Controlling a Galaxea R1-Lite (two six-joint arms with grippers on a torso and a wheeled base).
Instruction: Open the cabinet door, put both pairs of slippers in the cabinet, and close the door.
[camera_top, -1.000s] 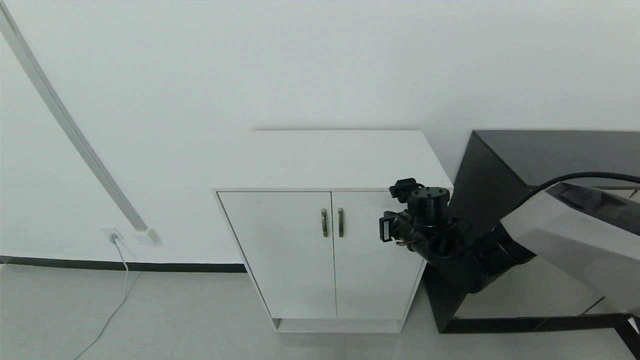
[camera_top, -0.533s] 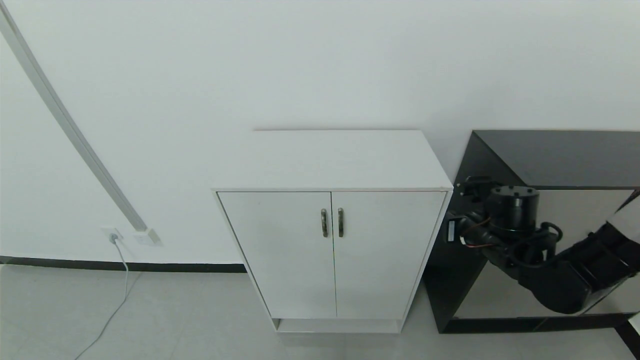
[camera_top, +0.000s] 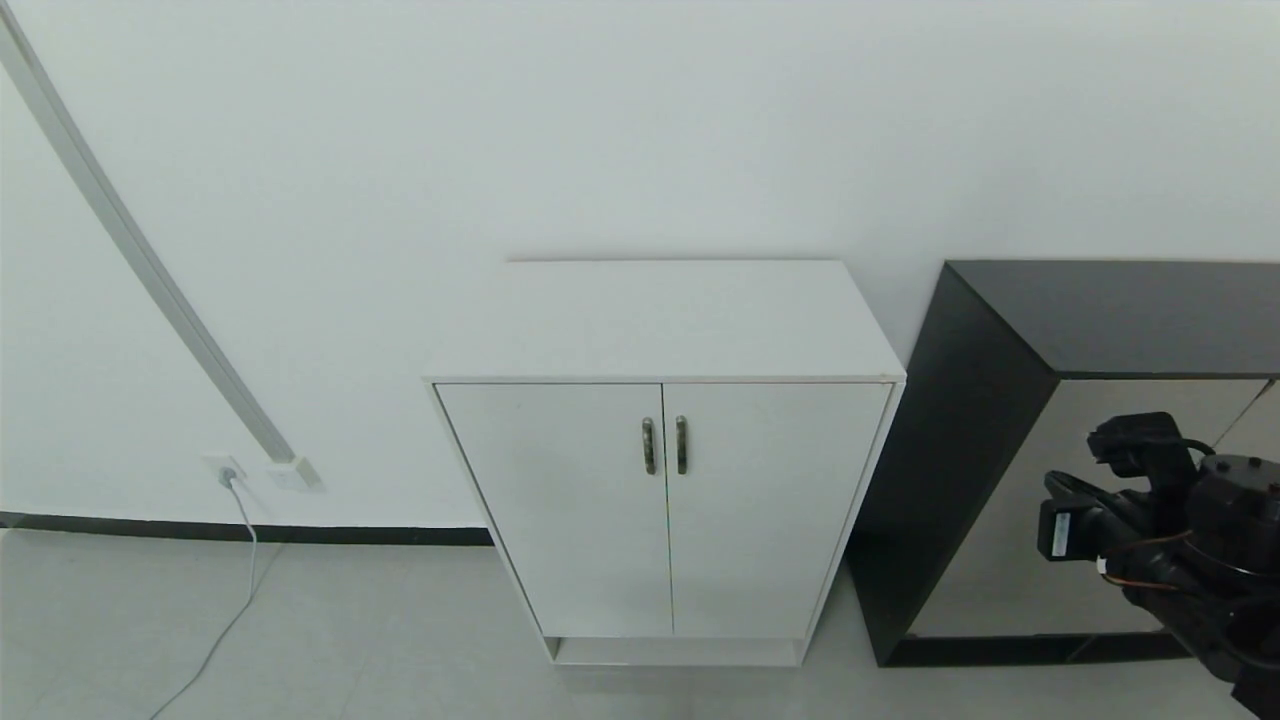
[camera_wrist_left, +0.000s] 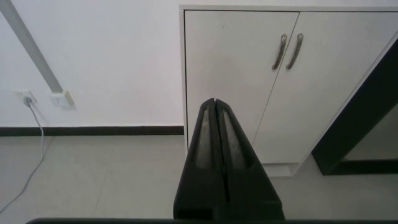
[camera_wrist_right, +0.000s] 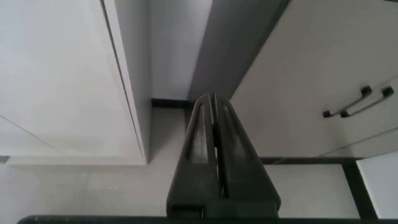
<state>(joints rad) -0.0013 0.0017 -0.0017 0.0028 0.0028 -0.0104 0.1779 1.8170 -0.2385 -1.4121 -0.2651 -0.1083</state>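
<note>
White cabinet (camera_top: 665, 320) stands tall against the wall (camera_top: 640, 130), doors (camera_top: 560, 500) shut, twin handles (camera_top: 649, 446) running vertically at the seam; left hand (camera_wrist_left: 215, 102) and right hand (camera_wrist_right: 214, 96) both pressed together.

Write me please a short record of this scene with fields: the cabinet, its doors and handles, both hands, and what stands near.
cabinet: white, against the wall
doors: two, both closed
handles: two upright bars, side by side at the middle seam
left hand: shut, empty, apart from the cabinet, pointing toward its left door
right hand: shut, empty, in front of the black unit
black unit: directly right of the cabinet
wall socket: left of the cabinet, cable plugged in
</note>
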